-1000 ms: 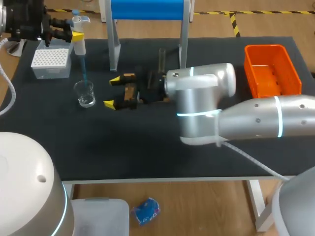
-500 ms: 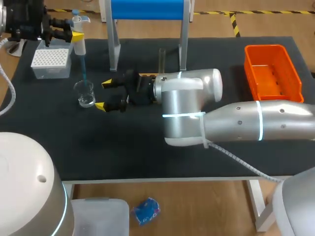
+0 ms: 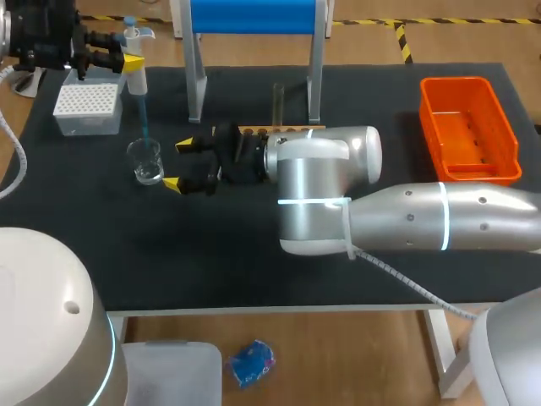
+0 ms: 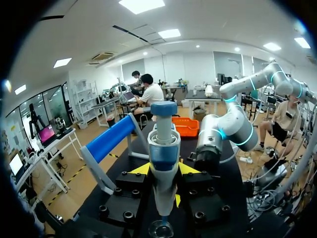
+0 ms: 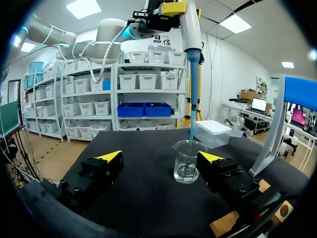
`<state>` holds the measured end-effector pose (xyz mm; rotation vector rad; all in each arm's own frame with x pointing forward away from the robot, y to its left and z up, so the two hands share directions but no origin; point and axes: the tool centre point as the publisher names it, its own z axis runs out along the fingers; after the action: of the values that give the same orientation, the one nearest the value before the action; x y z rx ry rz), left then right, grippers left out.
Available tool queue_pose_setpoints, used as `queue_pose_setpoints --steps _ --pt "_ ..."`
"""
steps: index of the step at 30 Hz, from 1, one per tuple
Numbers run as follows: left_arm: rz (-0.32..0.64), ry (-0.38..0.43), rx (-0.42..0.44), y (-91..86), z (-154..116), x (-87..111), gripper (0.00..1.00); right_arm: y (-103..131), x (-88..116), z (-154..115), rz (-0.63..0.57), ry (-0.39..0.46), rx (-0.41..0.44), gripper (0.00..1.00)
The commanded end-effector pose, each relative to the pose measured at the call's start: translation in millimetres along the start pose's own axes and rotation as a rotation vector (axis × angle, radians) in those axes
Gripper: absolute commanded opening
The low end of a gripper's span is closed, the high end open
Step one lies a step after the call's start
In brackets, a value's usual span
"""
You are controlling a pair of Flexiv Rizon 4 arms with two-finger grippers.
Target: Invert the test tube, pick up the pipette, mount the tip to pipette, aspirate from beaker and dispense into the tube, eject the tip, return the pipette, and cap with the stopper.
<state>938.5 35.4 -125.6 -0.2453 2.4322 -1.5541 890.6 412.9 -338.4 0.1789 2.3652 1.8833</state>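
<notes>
— What has shifted for us in the last second?

— Our right arm (image 3: 397,220) slid across the table toward the beaker (image 3: 146,161). Most of that travel came early; over the last half second it has hardly moved. Our right gripper (image 3: 181,164) now sits just beside the beaker, fingers spread wide with nothing between them.

— And our left side?

— Unchanged. Our left gripper (image 4: 163,171) is clenched on the pipette (image 3: 135,72), holding it upright over the beaker. The blue tip (image 5: 191,89) is mounted and its end sits at the beaker's mouth. We cannot tell whether it reaches the liquid.

— So where are we in the task?

— We judge we're at the aspirate step. The right gripper drawing near suggests we mean to steady the beaker while we draw, though that's only our guess.

— And the tube (image 3: 277,100)?

— It stands upright in the rack (image 3: 262,129), just behind our right arm and well apart from the beaker. We'd carry the loaded pipette over there next. Our right wrist lies close to that path, so we should mind it.
</notes>
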Motion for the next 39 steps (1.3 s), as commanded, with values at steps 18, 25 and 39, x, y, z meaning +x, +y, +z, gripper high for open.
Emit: queue_pose_setpoints --steps 18,25,39 --pt "-0.023 -0.035 -0.021 18.7 9.1 -4.7 0.0 -1.0 1.5 1.6 -0.001 -0.009 -0.003 1.0" --pt "-0.033 -0.048 0.021 30.7 15.4 -6.0 0.0 -1.0 1.5 1.6 -0.001 -0.009 -0.003 1.0" --pt "-0.071 -0.064 0.032 45.9 13.6 -9.2 0.0 -1.0 1.5 1.6 -0.001 -0.009 -0.003 1.0"
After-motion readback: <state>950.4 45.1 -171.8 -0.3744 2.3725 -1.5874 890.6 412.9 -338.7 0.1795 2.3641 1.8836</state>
